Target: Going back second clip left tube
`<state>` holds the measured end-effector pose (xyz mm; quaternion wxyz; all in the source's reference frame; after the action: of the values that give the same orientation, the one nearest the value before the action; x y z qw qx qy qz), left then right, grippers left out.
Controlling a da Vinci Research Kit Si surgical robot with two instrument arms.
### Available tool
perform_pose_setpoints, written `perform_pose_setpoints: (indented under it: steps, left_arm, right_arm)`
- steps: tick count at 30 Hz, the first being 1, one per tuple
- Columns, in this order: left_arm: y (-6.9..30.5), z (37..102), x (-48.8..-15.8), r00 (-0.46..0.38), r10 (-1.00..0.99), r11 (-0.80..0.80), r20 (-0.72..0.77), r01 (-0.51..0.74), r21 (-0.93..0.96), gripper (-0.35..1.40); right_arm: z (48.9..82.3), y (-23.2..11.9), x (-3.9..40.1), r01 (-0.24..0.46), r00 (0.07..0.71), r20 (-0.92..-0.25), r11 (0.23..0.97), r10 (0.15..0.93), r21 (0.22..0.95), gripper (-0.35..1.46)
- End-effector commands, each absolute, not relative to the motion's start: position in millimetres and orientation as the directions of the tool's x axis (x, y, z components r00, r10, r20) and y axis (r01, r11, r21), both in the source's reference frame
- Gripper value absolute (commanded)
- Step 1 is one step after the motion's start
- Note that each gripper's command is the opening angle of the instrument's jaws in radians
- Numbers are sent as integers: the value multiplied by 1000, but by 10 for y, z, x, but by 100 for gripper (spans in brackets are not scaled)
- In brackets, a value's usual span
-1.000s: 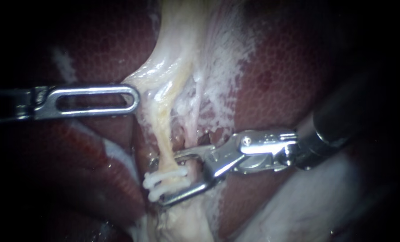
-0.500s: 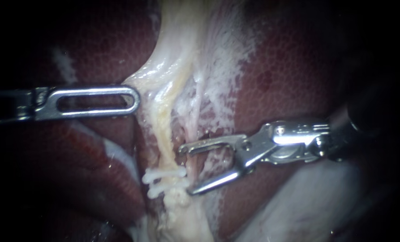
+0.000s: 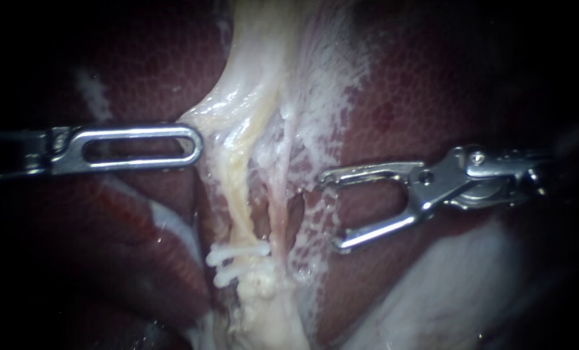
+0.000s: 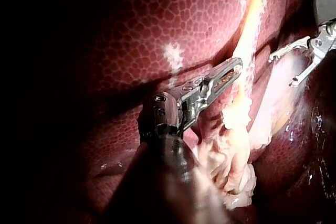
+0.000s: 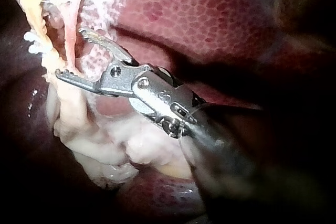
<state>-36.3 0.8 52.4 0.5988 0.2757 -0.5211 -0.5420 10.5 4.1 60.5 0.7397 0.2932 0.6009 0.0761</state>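
L tube carries two white clips low down, so clipping looks done. R instrument sits clear to its side, pincer wide & empty; retreat prob. needs finishing. L instrument beside tube, hold can't tell.

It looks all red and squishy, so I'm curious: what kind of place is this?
Probably a surgery practice bench, seen close up by a camera. You can see a dark red liver, a thin metal left instrument and right instrument, and white clips on a pale tube.
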Motion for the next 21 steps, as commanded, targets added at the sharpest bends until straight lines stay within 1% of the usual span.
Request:
perform_pose_setpoints:
  steps: [1,6,10,21]
  left_arm:
    - [8,524,-363,-131,-937,260,325,362,895,-35]
    - [7,524,-363,-132,-936,260,326,364,894,-35]
    - [7,524,-363,-132,-936,260,326,364,894,-35]
    - [7,525,-363,-132,-936,260,326,364,894,-35]
  right_arm:
    - [603,43,102,239,266,-845,818,463,524,60]
    - [590,52,82,215,267,-850,832,454,512,60]
    - [585,52,76,187,271,-850,841,452,507,60]
    - [575,44,80,196,270,-851,839,451,507,60]
